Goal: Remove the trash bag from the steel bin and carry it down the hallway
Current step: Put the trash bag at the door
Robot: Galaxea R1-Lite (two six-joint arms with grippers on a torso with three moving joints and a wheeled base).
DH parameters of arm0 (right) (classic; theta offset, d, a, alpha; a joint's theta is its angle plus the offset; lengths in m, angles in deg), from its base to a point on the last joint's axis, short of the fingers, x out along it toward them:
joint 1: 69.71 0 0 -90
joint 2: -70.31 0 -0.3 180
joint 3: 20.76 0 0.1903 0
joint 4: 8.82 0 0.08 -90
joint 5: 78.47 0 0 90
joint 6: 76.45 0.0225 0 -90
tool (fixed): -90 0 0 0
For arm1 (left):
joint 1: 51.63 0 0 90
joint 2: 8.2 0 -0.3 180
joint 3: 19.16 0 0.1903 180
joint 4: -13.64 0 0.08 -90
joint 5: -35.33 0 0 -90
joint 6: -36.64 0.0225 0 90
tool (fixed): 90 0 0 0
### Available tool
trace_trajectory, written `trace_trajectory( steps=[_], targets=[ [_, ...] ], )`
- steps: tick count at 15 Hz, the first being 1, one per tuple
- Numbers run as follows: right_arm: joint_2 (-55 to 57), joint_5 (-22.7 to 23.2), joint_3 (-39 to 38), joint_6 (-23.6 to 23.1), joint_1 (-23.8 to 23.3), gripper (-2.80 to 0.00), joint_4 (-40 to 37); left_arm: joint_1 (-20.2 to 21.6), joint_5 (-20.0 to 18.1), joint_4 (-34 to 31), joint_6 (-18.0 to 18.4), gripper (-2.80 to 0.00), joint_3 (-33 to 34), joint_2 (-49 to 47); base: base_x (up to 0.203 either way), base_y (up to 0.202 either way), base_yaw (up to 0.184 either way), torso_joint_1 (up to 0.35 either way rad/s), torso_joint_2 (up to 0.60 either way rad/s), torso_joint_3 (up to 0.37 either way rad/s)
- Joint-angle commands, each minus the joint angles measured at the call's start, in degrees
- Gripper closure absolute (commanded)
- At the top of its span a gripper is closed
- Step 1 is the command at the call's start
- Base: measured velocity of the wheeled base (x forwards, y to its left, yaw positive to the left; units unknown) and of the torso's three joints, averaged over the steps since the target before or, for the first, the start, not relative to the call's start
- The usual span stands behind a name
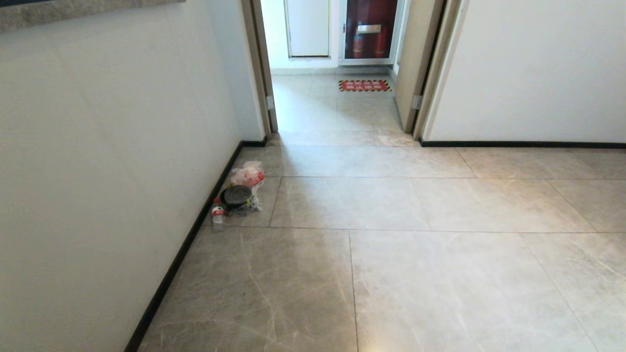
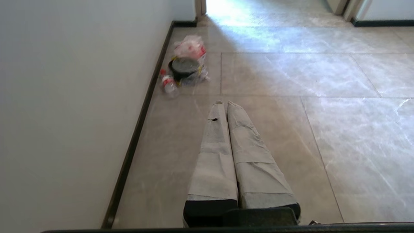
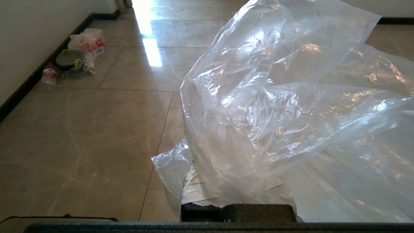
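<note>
Between my right gripper's (image 3: 237, 194) closed jaws the trash bag (image 3: 275, 106) was pinched, its clear crinkled plastic billowing out ahead of the fingers towards twelve and two o'clock and hiding most of them. My left gripper (image 2: 223, 103) held nothing, its two wrapped fingers (image 2: 213, 152) pressed together and pointing along the floor. At about ten o'clock, against the wall's black skirting, lay a small rubbish pile (image 1: 242, 193) with a plastic bottle (image 1: 217, 215), and at twelve the hallway (image 1: 337, 105) ran to a red mat (image 1: 365, 85).
</note>
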Motion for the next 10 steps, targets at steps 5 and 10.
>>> trace_trajectory(
  steps=[5,10],
  targets=[
    [0.1,0.0,-0.1,0.0,0.0,0.0,0.0,0.0,0.0,0.0,0.0,0.0,0.0,0.0,0.192,0.0,0.001,0.001,0.0,0.001],
    [0.1,0.0,-0.1,0.0,0.0,0.0,0.0,0.0,0.0,0.0,0.0,0.0,0.0,0.0,0.189,0.0,0.001,0.002,0.0,0.0]
  ],
)
